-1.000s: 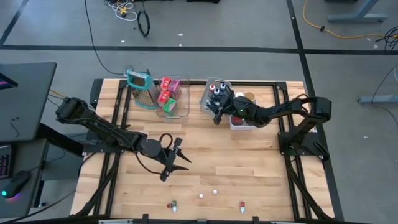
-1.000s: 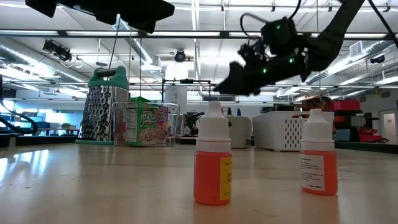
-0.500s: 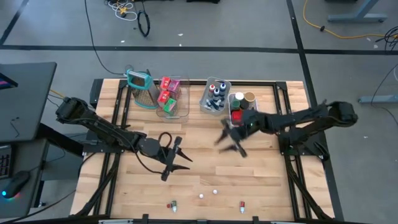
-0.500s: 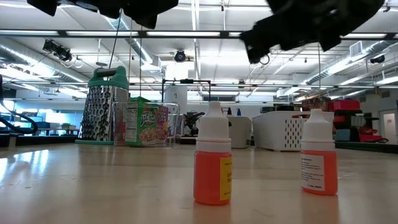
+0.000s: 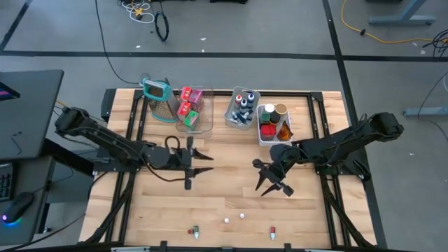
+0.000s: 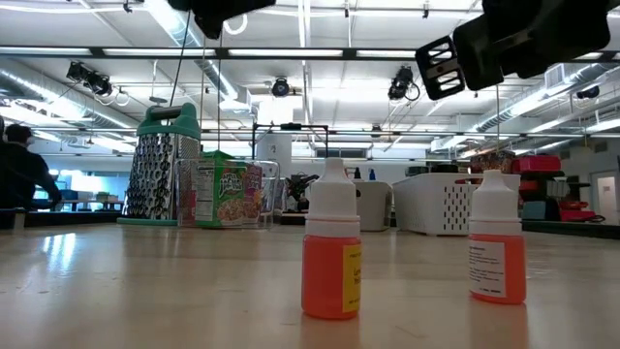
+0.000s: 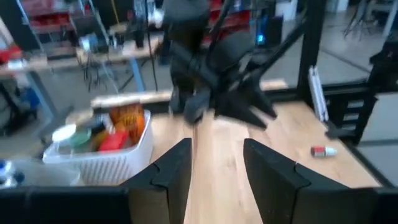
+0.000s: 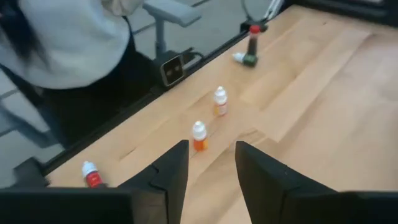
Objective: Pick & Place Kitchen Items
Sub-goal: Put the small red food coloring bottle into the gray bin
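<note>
Two small orange bottles with white caps stand upright near the table's front edge, also in the low view and the right wrist view. A red-capped little bottle and a green-and-red one lie at the front edge. My right gripper hangs open over mid-table, slanting down toward the orange bottles, with nothing between its fingers. My left gripper is open and empty, left of centre, pointing level toward the table's right.
At the back stand a teal-framed grater, a clear bin with red packets, a grey bin with dark-capped bottles and a white bin with jars. Bare wood lies between the two grippers. A person sits beyond the near edge.
My right gripper has swung from the bins at the back toward the near edge, out over mid-table, and has turned to slant toward the front bottles. My left gripper has risen a little and turned from slanting toward the near edge to pointing at the table's right.
</note>
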Controlling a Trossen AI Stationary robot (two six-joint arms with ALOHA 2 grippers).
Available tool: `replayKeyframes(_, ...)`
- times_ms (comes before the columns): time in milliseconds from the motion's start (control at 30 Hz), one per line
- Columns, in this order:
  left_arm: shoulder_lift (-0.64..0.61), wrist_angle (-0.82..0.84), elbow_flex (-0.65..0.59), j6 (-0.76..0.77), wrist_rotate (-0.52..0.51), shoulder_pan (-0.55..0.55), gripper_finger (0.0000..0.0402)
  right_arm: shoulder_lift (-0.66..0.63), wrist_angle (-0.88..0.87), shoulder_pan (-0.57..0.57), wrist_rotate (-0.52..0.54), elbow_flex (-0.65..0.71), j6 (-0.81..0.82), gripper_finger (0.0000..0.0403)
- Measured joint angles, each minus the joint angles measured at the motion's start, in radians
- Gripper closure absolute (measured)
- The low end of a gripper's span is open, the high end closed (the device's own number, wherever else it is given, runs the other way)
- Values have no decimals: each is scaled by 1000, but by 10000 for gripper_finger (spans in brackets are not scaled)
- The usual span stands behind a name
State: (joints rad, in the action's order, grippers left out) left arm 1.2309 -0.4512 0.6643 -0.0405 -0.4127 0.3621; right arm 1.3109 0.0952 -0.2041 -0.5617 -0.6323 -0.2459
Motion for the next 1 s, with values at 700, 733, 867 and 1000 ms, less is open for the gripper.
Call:
replayKeyframes(700, -52, 268, 0, 144, 376, -226, 248, 0, 206, -67, 208, 0, 140, 263)
replayKeyframes(733, -52, 269, 0, 144, 376, -226, 248, 0, 203, -83, 213, 0, 166, 261)
replayKeyframes(867, -52, 271, 0, 158, 369, -226, 248, 0, 185, -161, 227, 0, 233, 240)
replayKeyframes(1000, -52, 281, 0, 181, 275, -226, 248, 21, 132, -254, 307, 0, 238, 210)
